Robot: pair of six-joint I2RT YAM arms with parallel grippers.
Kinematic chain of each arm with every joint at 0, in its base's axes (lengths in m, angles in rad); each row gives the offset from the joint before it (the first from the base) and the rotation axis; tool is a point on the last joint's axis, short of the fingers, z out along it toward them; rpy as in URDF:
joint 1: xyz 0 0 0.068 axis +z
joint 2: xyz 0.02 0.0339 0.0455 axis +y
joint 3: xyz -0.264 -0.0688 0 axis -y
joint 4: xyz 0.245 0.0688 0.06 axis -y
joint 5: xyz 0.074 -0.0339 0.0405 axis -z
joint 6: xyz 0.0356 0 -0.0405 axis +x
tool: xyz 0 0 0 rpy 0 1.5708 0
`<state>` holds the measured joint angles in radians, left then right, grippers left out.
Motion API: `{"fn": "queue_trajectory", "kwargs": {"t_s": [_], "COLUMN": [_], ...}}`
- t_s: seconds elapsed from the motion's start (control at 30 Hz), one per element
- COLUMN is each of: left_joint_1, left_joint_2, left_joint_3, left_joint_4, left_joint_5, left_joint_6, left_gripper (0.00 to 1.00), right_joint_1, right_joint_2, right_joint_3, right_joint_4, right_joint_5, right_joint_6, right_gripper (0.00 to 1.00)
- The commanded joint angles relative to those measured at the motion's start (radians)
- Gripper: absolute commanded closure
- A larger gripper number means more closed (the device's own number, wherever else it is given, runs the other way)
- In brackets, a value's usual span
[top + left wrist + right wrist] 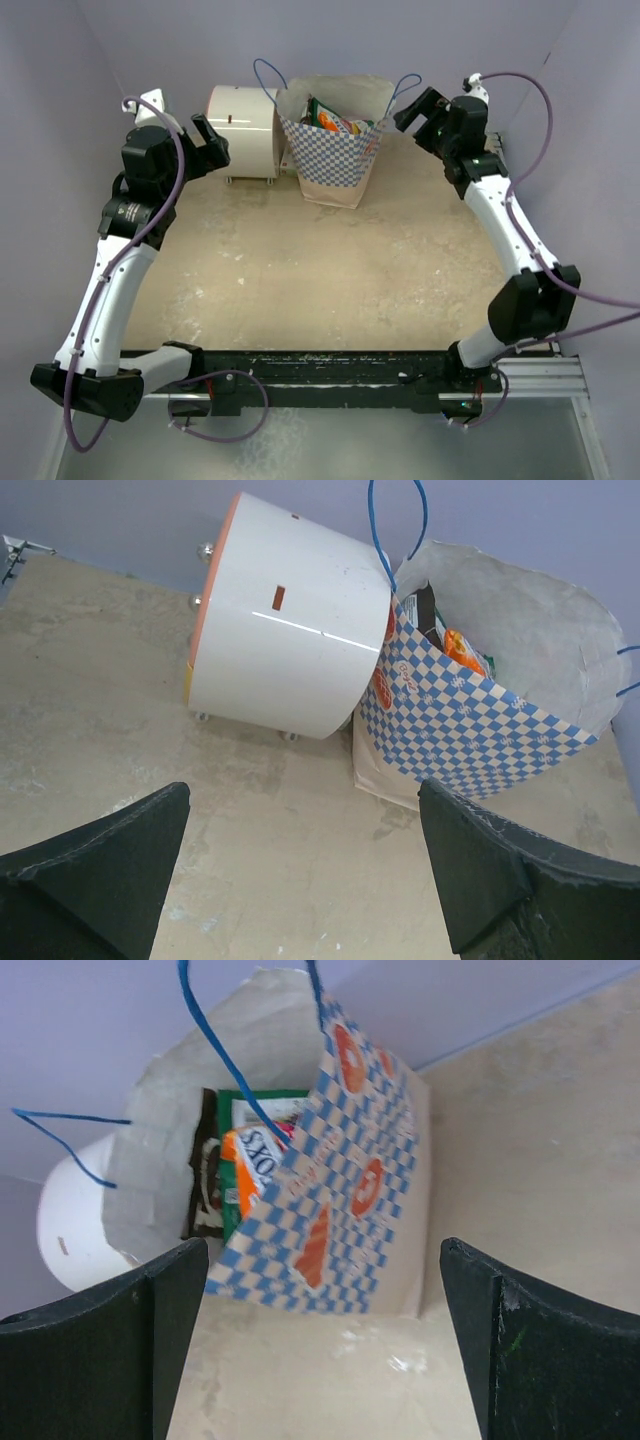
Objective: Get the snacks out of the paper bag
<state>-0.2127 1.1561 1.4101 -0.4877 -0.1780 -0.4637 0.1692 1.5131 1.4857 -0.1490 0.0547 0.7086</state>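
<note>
The blue-and-white checkered paper bag (334, 152) stands upright at the back of the table, mouth open, blue cord handles up. Snacks (334, 120) poke out of its top: green, orange and brown packets (238, 1165), also visible in the left wrist view as snacks (455, 645) inside the bag (470, 725). My left gripper (210, 140) hangs open to the left of the bag, beside the white cylinder, holding nothing. My right gripper (418, 108) is open just right of the bag's rim, empty. In the right wrist view the bag (345, 1210) lies ahead of the open fingers (165, 1300).
A big cream-white cylinder (242, 132) lies on its side right against the bag's left side; it fills the upper left wrist view as the cylinder (285, 645). Lilac walls close in the back and both sides. The beige tabletop (340, 280) stretches toward the arm bases.
</note>
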Motion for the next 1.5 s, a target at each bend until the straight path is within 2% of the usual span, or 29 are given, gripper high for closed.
{"fn": "queue_trajectory", "kwargs": {"t_s": [0.0,0.33,0.63,0.8,0.97,1.07,1.27,1.3,1.47], "left_joint_1": [0.014,0.021,0.021,0.024,0.024,0.023,0.024,0.023,0.024], "left_joint_2": [-0.007,0.018,0.024,0.023,0.003,-0.012,-0.041,-0.046,-0.079], "left_joint_3": [0.015,0.061,0.087,0.102,0.103,0.102,0.104,0.104,0.109], "left_joint_4": [0.054,0.031,0.022,0.007,-0.003,-0.006,-0.02,-0.025,-0.067], "left_joint_5": [-0.004,-0.029,-0.049,-0.053,-0.067,-0.065,-0.045,-0.036,0.039], "left_joint_6": [0.012,0.08,0.132,0.132,0.123,0.113,0.079,0.068,0.018], "left_gripper": [0.01,0.01,0.01,0.01,0.01,0.01,0.01,0.01,0.01], "right_joint_1": [-0.002,-0.002,-0.004,-0.005,-0.005,-0.005,-0.007,-0.006,-0.007], "right_joint_2": [0.088,0.297,0.432,0.495,0.479,0.46,0.394,0.378,0.263], "right_joint_3": [0.128,0.324,0.455,0.517,0.469,0.441,0.384,0.37,0.249], "right_joint_4": [0.164,0.218,0.272,0.315,0.327,0.327,0.296,0.287,0.282], "right_joint_5": [-0.093,-0.164,-0.156,-0.208,-0.223,-0.235,-0.241,-0.246,-0.268], "right_joint_6": [0.096,0.171,0.158,0.192,0.22,0.223,0.235,0.236,0.223], "right_gripper": [0.0,0.03,0.21,0.38,0.53,0.7,0.97,1.0,1.0]}}
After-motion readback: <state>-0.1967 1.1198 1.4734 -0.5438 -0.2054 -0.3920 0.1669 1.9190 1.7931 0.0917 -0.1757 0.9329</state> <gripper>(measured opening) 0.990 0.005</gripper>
